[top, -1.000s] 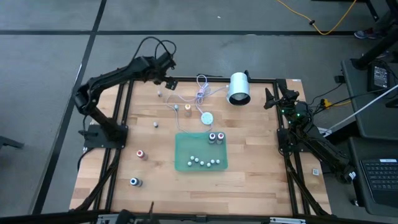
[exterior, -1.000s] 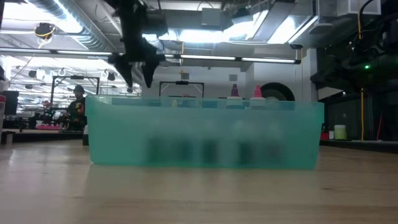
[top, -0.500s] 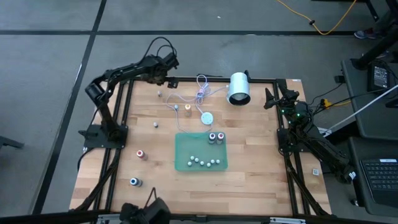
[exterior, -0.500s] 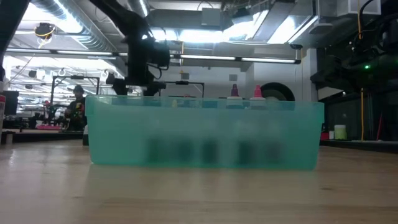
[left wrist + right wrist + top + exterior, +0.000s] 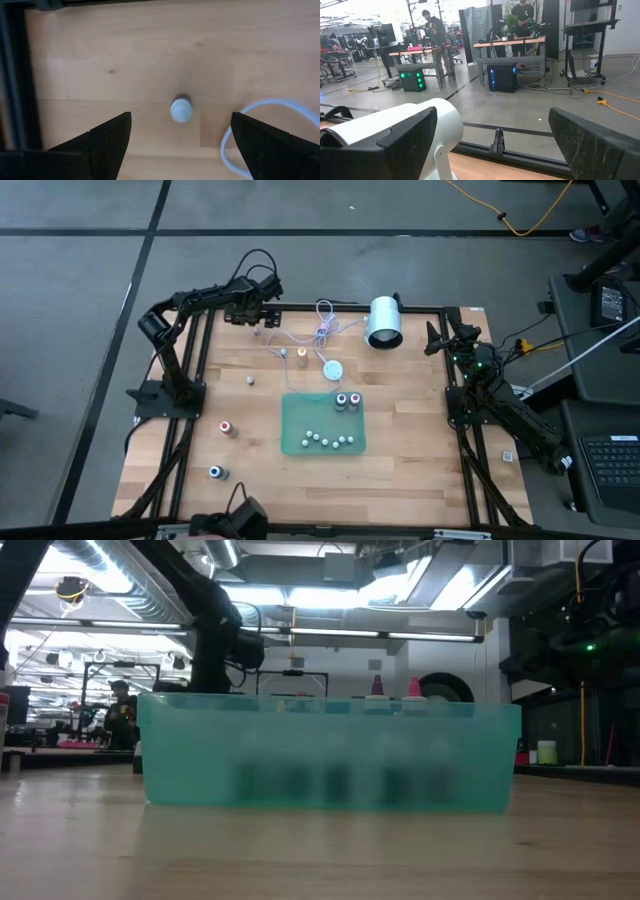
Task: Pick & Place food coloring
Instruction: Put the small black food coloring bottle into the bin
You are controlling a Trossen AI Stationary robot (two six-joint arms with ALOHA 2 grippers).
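We see the left hand (image 5: pixel 258 320) poised over the upper left of the counter (image 5: pixel 400 470), its fingers (image 5: pixel 100 142) spread wide with nothing between them. In its wrist view a small white-capped bottle (image 5: pixel 180 109) stands upright on the wood, centred between the two fingers, which suggests we are lined up to take it. In the high view that bottle (image 5: pixel 256 332) is only a speck just below the hand, so we may be misplacing it there.

The rest of the food coloring is scattered: one bottle (image 5: pixel 227 428) at the left and another (image 5: pixel 215 473) at the lower left stand loose, while a pair (image 5: pixel 347 401) already sits in the green tray (image 5: pixel 295 425) at centre.

The right hand (image 5: pixel 437 338) waits at the upper right edge, fingers wide apart.

Against half a second ago, the left arm has dropped lower and drawn inward over the bottle; the low view shows it sunk behind the tray.
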